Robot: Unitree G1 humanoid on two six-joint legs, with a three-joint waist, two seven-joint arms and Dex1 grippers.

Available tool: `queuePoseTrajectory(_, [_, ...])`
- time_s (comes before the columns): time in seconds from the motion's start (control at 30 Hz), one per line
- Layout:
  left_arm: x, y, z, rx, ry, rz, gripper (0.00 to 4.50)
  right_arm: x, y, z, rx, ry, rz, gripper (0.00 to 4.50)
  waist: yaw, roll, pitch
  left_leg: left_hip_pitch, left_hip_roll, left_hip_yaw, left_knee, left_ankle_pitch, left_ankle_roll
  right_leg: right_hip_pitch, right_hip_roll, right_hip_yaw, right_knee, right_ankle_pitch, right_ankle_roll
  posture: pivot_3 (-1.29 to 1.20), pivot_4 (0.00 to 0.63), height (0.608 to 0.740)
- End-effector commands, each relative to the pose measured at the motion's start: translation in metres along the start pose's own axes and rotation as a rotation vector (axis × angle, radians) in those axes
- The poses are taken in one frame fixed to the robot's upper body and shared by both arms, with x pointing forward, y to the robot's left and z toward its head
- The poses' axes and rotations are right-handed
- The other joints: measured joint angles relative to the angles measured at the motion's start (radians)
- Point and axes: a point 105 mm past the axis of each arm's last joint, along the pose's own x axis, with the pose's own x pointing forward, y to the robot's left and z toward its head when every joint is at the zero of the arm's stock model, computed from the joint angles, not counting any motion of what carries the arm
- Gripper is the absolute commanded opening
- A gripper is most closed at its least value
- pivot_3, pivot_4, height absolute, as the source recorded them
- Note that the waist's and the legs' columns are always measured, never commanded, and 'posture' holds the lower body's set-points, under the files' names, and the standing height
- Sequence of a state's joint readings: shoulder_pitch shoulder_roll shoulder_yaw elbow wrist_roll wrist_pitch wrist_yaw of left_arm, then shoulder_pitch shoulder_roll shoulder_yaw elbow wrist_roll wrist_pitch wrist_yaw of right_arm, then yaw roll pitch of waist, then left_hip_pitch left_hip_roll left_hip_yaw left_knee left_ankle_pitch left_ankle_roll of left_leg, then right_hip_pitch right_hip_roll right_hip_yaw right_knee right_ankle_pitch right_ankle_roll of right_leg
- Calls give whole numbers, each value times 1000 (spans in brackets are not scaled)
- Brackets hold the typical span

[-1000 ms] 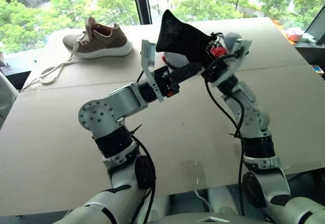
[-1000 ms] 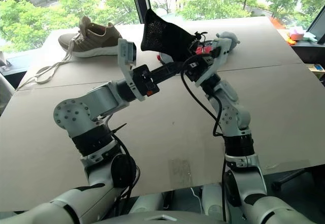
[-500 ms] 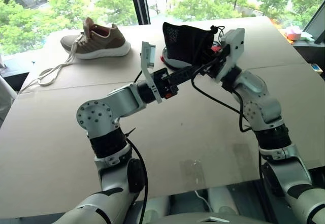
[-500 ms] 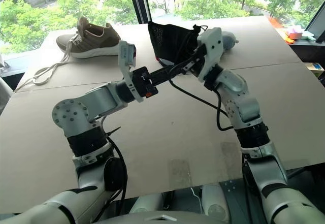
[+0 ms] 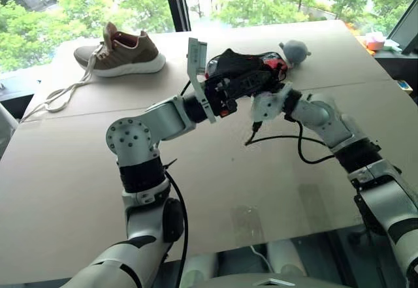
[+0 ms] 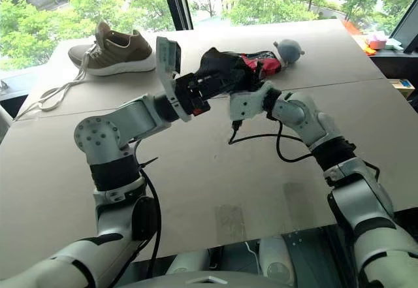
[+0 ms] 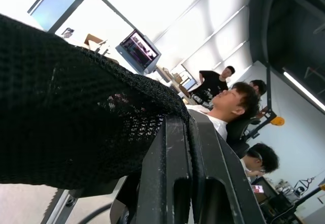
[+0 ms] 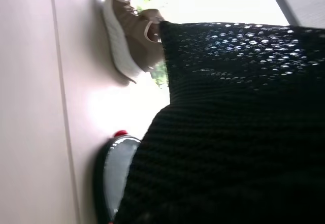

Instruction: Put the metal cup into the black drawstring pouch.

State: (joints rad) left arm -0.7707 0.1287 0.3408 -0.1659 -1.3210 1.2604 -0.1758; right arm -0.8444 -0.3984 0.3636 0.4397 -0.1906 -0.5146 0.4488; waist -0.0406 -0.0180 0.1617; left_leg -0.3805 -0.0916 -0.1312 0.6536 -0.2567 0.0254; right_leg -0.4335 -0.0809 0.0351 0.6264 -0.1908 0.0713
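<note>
Left wrist view: black mesh pouch (image 7: pixel 76 117) pinched, left hand (image 7: pixel 185 148).

The drawstring pouch (image 5: pixel 245 66) is black, and its cloth is a net of tiny holes, like mesh. The sneaker (image 5: pixel 121 51) is brown, with a pale tan tongue, a white sole and off-white laces (image 5: pixel 62 95) that trail over the table. The table (image 5: pixel 65 170) is a plain light tan all over. Next to the pouch sits a paddle-shaped case (image 6: pixel 260 62) that is red and black. Near it is a small grey stuffed toy (image 5: pixel 295 51). The left gripper (image 7: pixel 190 173) has black fingers. Outside the window, the trees (image 5: pixel 39 20) are bright green.
</note>
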Motion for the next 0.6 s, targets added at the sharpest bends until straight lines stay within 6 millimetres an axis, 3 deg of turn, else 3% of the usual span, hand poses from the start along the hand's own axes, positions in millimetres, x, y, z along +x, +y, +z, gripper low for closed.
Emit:
queuePoseTrajectory(0.03, [0,-4,3,17,-30,-11,0,-9,-14,-2,267,19,-43,25,1,0,0,0,0,0,0,0,0,0,0,0,0,0,0,0,150,740])
queuePoseTrajectory(0.07, [0,5,7,6,-55,31,0,-12,-8,-2,283,25,-3,700,5,0,0,0,0,0,0,0,0,0,0,0,0,0,0,0,150,740])
queuePoseTrajectory(0.1, [0,13,10,-3,-73,72,0,-13,-3,-1,306,28,24,869,11,0,0,-1,-1,-1,1,0,0,0,0,0,0,0,0,0,150,740])
queuePoseTrajectory(0.17, [-1,28,16,-2,-108,155,0,-15,1,2,368,28,53,1767,19,0,0,-1,-1,-1,2,0,0,1,-1,0,0,0,1,0,150,740])
queuePoseTrajectory(0.23, [-3,45,19,9,-121,245,0,-18,2,6,439,23,66,2281,23,0,0,0,-1,-1,2,0,0,1,0,0,0,1,1,0,150,740])
queuePoseTrajectory(0.47, [-8,67,7,37,-75,337,0,-36,-9,22,559,18,148,2318,27,0,0,-1,-1,-1,1,0,0,0,0,0,-1,1,0,0,150,740])
queuePoseTrajectory(0.6, [-13,73,-1,35,-48,353,0,-42,-24,26,622,23,107,2318,26,0,0,-1,-1,-1,1,0,0,0,0,-1,0,1,0,0,150,740])
